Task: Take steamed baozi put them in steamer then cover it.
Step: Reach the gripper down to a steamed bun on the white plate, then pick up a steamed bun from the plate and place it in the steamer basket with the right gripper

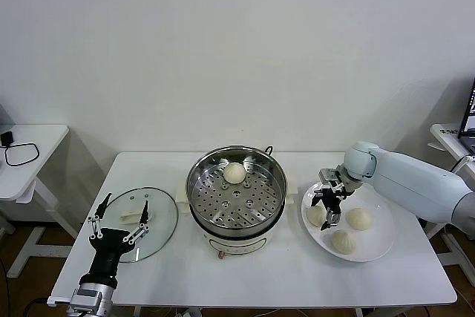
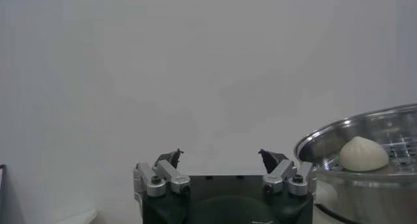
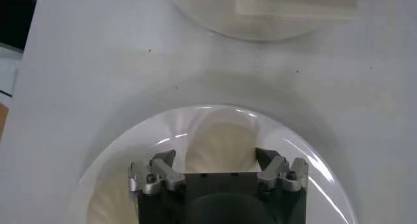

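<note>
The steamer (image 1: 256, 183), a shiny perforated basket on a cream pot base, stands mid-table with one off-white baozi (image 1: 234, 173) at its far side. Three more baozi lie on a white plate (image 1: 378, 241) to the right: one nearest the steamer (image 1: 316, 216), one beside it (image 1: 359, 218), one in front (image 1: 343, 241). My right gripper (image 1: 323, 211) is open, its fingers astride the bun nearest the steamer. In the right wrist view that bun (image 3: 218, 144) sits between the open fingers of the right gripper (image 3: 215, 159). My left gripper (image 1: 125, 202) is open and empty over the lid.
A round clear glass lid (image 1: 159, 231) with a white handle lies flat left of the steamer. The left wrist view shows the left gripper (image 2: 221, 157) facing the wall, with the steamer (image 2: 326, 140) and its bun (image 2: 363, 155) beside it. A side table (image 1: 37, 154) stands far left.
</note>
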Controlling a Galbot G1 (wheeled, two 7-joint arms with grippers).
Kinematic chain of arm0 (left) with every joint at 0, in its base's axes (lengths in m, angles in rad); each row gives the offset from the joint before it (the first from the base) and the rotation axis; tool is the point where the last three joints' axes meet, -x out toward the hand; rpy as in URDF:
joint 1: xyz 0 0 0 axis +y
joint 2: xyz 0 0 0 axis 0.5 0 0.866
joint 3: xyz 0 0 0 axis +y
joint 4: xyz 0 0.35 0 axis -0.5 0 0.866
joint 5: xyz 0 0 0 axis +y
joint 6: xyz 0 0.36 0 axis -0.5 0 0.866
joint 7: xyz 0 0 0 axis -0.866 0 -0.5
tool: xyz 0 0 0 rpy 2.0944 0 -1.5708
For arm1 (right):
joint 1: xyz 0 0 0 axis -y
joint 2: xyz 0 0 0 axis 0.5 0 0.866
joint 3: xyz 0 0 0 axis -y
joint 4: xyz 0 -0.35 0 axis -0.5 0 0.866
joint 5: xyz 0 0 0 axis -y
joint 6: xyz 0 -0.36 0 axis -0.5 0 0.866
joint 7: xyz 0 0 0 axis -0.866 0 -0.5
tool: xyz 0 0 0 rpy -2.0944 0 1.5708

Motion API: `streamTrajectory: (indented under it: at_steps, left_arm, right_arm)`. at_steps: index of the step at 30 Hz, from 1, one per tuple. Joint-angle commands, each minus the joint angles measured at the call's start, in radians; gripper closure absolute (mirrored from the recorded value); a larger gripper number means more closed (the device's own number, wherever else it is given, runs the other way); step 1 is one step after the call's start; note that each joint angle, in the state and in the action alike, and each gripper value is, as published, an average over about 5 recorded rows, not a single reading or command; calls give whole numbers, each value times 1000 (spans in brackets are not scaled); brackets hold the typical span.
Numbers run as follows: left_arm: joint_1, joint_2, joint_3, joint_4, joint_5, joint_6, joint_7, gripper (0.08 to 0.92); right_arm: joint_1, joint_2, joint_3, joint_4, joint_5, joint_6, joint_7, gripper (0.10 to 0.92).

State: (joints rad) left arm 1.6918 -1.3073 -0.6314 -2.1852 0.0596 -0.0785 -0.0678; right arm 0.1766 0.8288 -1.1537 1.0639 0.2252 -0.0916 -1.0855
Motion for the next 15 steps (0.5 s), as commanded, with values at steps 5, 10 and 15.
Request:
streamTrajectory:
  at_steps: [5, 10, 15]
  left_arm:
    - [0, -2, 0, -2, -1, -1, -2, 177]
    - [-4, -1, 2, -7, -3, -1, -2, 177]
    - [-9, 0, 4, -10, -4, -1, -2, 177]
  right_arm:
    - [7, -4, -1, 13, -10, 4, 23, 345]
    - [69, -31, -23, 46, -9, 8, 10, 382]
    - [203, -63, -67, 94, -2, 18, -66, 419]
